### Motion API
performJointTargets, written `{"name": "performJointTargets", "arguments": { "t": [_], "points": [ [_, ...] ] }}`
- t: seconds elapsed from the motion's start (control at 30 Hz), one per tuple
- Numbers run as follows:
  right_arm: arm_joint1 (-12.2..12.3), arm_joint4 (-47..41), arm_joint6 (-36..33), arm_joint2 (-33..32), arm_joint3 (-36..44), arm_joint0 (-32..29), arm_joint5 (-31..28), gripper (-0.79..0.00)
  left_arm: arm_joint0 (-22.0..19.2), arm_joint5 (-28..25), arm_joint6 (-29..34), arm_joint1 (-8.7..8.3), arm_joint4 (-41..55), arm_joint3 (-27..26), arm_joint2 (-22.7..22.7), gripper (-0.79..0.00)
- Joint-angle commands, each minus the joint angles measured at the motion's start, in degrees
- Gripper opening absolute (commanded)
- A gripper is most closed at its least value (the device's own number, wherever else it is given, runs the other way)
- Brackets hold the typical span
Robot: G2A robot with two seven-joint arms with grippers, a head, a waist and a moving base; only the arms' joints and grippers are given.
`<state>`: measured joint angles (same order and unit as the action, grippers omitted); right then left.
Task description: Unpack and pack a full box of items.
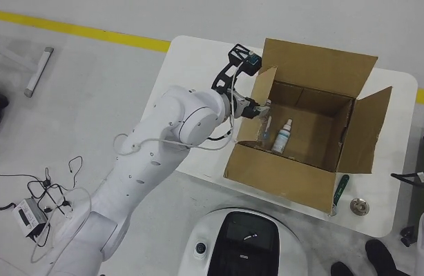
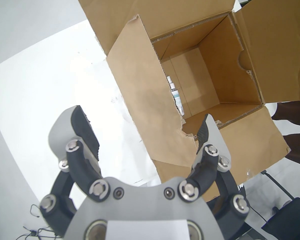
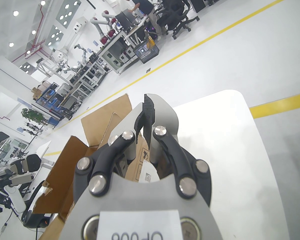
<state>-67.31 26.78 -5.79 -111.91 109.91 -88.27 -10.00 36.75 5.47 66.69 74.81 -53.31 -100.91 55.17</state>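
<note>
An open cardboard box [image 1: 281, 181] stands on the white table [image 1: 198, 69] with its flaps up. On its floor lies a white bottle [image 1: 283, 136], and a second slim item [image 1: 267, 125] rests by the left wall. My left gripper [image 1: 253, 109] is at the box's left flap [image 1: 262, 90]. In the left wrist view this gripper [image 2: 142, 114] is open, with the torn edge of the flap [image 2: 140, 88] between its fingers and the bottle [image 2: 176, 96] below. My right gripper [image 3: 146, 116] is shut with nothing in it, beside the box [image 3: 62, 171] and above the table [image 3: 227, 138].
A green-handled tool [image 1: 341, 188] and a small round metal piece [image 1: 359, 205] lie on the table right of the box. The box's right flap [image 1: 367, 131] stands out wide. Cables and a power brick [image 1: 29, 215] lie on the floor at left.
</note>
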Motion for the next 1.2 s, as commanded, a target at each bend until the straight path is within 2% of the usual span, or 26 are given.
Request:
{"name": "performJointTargets", "arguments": {
  "t": [0.0,0.13,0.3,0.43,0.57,0.6,0.63,0.67,0.7,0.73,0.77,0.93,1.17],
  "points": [
    [0.0,0.0,0.1,-0.1,-0.1,0.0,-0.1,-0.785,1.1,-0.1,0.1,-0.12,-0.4,0.4,0.2,0.000],
    [0.0,0.3,0.0,-0.4,0.0,-0.1,0.0,-0.785,2.0,-0.2,0.9,-0.23,0.7,-1.3,1.1,0.000],
    [0.0,0.4,-0.1,-0.4,0.3,-0.4,0.1,-0.785,2.8,-1.7,2.3,-0.19,1.3,-2.5,0.0,0.000],
    [-0.1,0.6,-0.1,-0.2,0.5,-0.4,0.2,-0.785,2.8,-1.8,1.9,0.18,1.7,-1.5,-1.8,0.000],
    [-0.1,0.8,0.0,0.1,0.4,-0.6,0.1,-0.785,2.5,-1.5,0.6,0.72,1.5,1.7,-3.9,0.000],
    [-0.2,0.8,0.0,0.1,0.4,-0.6,0.1,-0.785,2.4,-1.6,0.5,0.84,1.4,2.5,-4.5,-0.034],
    [-0.2,0.8,0.0,0.2,0.4,-0.6,0.2,-0.785,2.2,-1.4,0.2,0.94,1.3,3.2,-4.6,-0.166],
    [-0.2,0.9,0.0,0.1,0.5,-0.7,0.2,-0.785,2.2,-0.8,0.1,1.03,1.6,3.9,-4.6,-0.449],
    [-0.2,0.9,0.1,0.1,0.6,-0.8,0.3,-0.785,2.2,-0.4,0.0,1.10,2.2,4.2,-4.4,-0.557],
    [-0.2,0.9,0.1,0.0,0.6,-0.9,0.4,-0.785,2.2,0.1,-0.3,1.09,2.3,4.6,-3.9,-0.739],
    [-0.2,0.9,0.2,-0.2,0.6,-1.0,0.5,-0.785,2.3,0.2,-0.4,1.04,2.2,4.8,-3.5,-0.785],
    [-0.3,0.9,0.2,-0.5,0.5,-1.4,0.4,-0.785,4.0,1.6,-1.7,0.66,4.4,4.3,0.1,-0.785],
    [-0.3,1.1,0.2,-0.3,0.7,-1.6,0.7,-0.785,9.1,5.6,-7.4,0.51,20.0,3.3,8.4,-0.785]
  ]
}}
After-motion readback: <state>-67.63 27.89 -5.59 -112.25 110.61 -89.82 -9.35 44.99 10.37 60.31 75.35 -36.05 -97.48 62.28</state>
